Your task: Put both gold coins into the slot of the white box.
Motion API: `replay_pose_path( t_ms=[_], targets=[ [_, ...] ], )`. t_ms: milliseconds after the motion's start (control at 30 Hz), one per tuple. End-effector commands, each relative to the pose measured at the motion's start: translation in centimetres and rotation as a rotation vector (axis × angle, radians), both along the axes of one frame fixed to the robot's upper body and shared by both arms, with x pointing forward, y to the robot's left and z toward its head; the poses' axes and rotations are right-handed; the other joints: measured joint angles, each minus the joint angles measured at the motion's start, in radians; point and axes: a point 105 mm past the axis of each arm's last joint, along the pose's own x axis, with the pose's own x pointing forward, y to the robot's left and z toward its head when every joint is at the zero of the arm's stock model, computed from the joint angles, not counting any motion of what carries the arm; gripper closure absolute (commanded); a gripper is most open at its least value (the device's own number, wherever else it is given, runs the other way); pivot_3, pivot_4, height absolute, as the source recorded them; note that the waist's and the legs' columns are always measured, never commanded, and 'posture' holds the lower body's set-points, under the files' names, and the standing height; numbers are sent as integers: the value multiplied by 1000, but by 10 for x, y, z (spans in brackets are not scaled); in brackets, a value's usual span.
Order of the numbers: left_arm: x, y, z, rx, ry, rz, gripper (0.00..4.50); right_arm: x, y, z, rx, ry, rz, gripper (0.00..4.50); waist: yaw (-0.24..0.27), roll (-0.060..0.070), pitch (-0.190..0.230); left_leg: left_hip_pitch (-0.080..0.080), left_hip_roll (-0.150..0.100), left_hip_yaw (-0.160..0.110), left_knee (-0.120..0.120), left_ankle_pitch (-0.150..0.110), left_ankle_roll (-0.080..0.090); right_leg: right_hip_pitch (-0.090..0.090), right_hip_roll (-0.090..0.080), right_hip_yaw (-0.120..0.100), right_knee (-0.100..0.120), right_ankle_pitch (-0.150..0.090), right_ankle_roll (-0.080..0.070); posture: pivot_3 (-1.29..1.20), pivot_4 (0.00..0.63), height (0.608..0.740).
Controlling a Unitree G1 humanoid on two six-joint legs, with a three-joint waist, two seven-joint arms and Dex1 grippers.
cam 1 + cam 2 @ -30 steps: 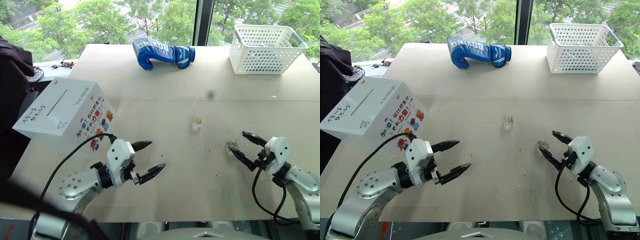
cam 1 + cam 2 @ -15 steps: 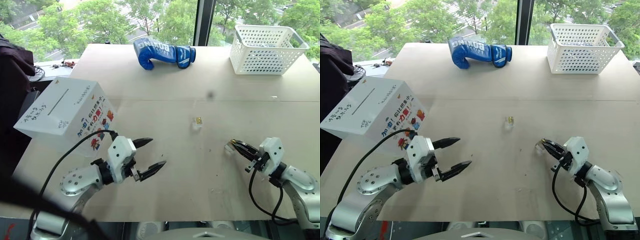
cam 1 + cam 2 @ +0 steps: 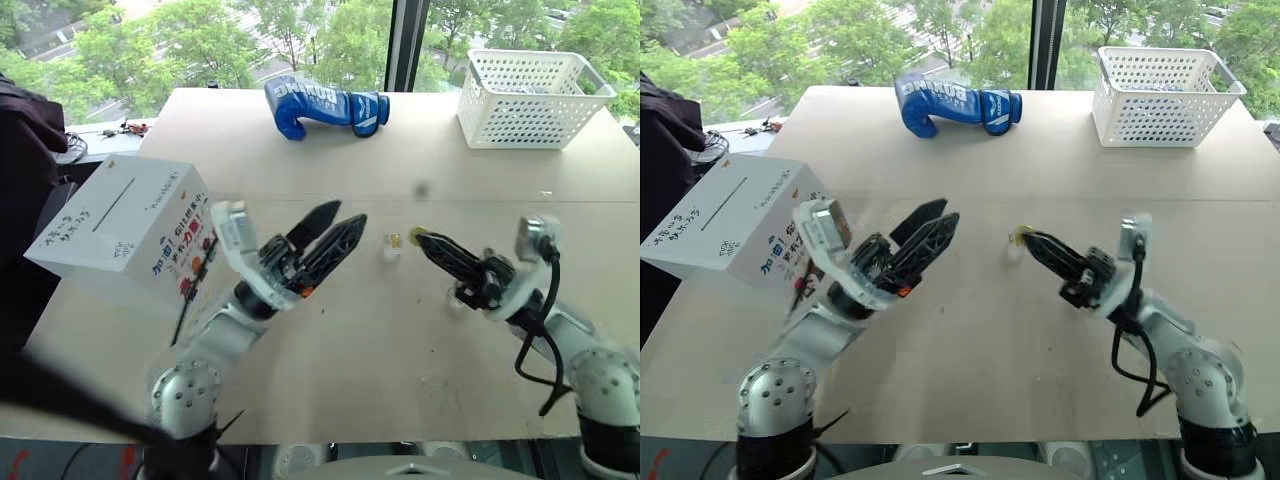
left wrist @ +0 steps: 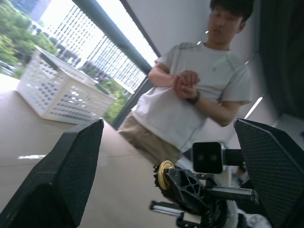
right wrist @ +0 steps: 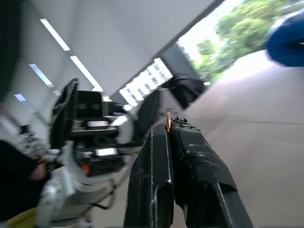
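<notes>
One gold coin (image 4: 165, 172) is pinched on edge at the tips of the right gripper (image 3: 422, 240), clenched on it and raised above the bench (image 3: 420, 330), aimed toward the left gripper (image 3: 334, 224). That left gripper is spread wide with nothing between its fingers, lifted just across from the coin. A second gold coin (image 3: 396, 240) sits on the bench between the two grippers. At the bench's left edge stands the white box (image 3: 125, 225), its slot (image 3: 114, 204) facing up, well apart from both coins.

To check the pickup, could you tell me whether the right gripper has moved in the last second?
Yes. The right gripper has risen leftward with a gold coin, to beside the clear holder.
</notes>
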Motion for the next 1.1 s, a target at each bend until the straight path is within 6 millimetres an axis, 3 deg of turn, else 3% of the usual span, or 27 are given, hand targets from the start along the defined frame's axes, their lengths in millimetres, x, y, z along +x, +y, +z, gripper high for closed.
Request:
replay_pose_path(
  t_ms=[33, 200, 267, 300, 533, 1100],
  targets=[
    [-15, -11, 6, -96, 24, -147, 0, -13, 15, 17, 68, 1, 99, 4453, 0, 0, 0, 0, 0, 0, 0, 0, 0, 0, 1, 0, 0, 0, 1, 0, 150, 704],
    [-15, -8, 6, -137, 37, -153, 0, -16, 21, 24, 118, 29, 131, 4453, -1, 0, 0, 0, 0, 2, 0, 0, 1, 0, 2, 0, -1, 0, 0, 0, 150, 704],
    [-15, -7, 6, -131, 34, -153, 552, -16, 22, 24, 122, 34, 132, 4500, -1, 0, 0, 0, 0, 1, 0, 0, 1, 0, 2, -1, -1, -1, -1, 0, 150, 704],
    [-15, -6, 6, -135, 32, -150, 611, -16, 22, 24, 123, 35, 131, 4500, -2, 0, 0, 0, 0, 1, 0, 0, 1, 0, 2, -1, -1, -1, -2, 0, 150, 704],
    [-14, -7, 5, -134, 35, -164, 3932, -16, 22, 24, 120, 33, 123, 4500, -2, 0, 0, 0, 0, 2, 0, 0, 1, 0, 3, -1, -1, -1, -2, 0, 150, 704],
    [-16, -12, -1, -100, 78, -208, 3932, -25, 25, 29, 123, -1, 178, 4500, -2, 0, 0, 0, 0, 2, 0, 0, 1, 0, 2, 0, -1, -2, -2, 0, 150, 704]
  ],
)
